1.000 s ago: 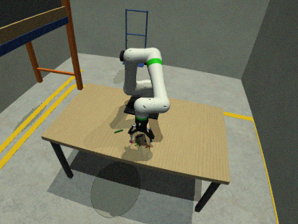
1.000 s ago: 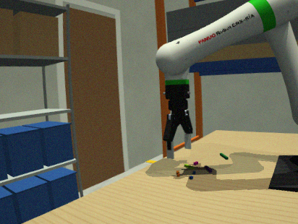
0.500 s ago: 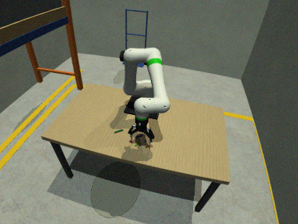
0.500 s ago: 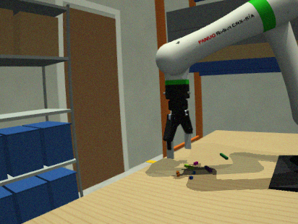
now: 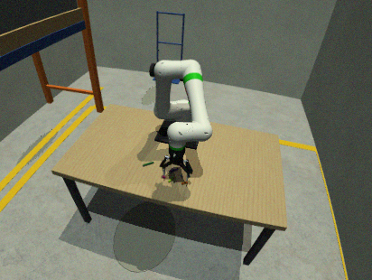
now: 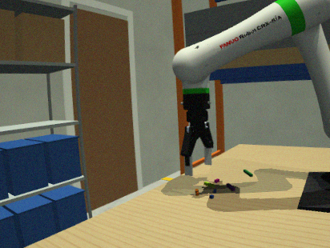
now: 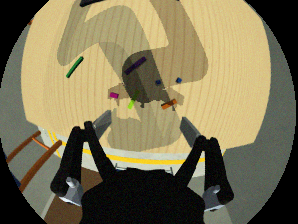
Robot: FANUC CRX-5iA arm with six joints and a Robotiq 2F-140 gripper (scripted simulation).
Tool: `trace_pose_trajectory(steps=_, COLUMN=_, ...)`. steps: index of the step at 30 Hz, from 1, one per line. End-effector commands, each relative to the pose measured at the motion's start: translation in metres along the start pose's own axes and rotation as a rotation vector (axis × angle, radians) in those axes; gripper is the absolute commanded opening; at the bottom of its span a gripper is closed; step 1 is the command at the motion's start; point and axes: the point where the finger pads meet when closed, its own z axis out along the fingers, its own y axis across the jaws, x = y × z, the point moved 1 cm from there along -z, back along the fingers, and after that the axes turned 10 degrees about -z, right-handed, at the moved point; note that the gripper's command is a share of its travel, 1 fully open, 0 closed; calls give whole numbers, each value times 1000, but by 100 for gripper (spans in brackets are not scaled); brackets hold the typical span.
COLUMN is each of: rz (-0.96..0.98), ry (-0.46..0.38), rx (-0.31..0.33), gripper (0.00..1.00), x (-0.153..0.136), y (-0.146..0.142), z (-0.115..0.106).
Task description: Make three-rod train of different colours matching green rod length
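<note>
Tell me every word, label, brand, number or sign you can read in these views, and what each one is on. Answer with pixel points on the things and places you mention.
"FANUC", in red, on the white robot arm (image 5: 199, 106) (image 6: 240, 42).
"Robot CRX-5iA", in dark letters after it, on the same arm.
Small dark marks on the arm's joints: too small to read.
No readable text on the blue bins (image 6: 60, 156) or the rods.

You can make out no change between the earlier pictures and now: from the top view and the exterior view, you have no visible shift to note in the arm (image 5: 197, 101) (image 6: 236, 44), the end effector (image 5: 176, 168) (image 6: 198, 170) (image 7: 146, 119) or any rod on the worktop (image 5: 244, 181) (image 6: 132, 224) (image 7: 235, 85). Any movement too small to show at this size, you cannot tell.
</note>
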Motion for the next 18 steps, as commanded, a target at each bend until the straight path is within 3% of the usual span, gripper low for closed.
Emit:
trace_pose_trajectory(steps=1, rz=0, ry=0, rx=0, gripper=100, x=0, y=0, z=0)
trace_pose_trajectory(steps=6, rz=-28, ry=0, rx=0, gripper=100, x=2, y=-4, z=0)
trace_pose_trajectory(steps=10, rz=-200, ry=0, rx=0, gripper=100, x=13, y=-30, z=-1)
trace_pose_trajectory(steps=18, rz=-359, ry=0, rx=0, gripper=100, x=25, y=-52, z=-1)
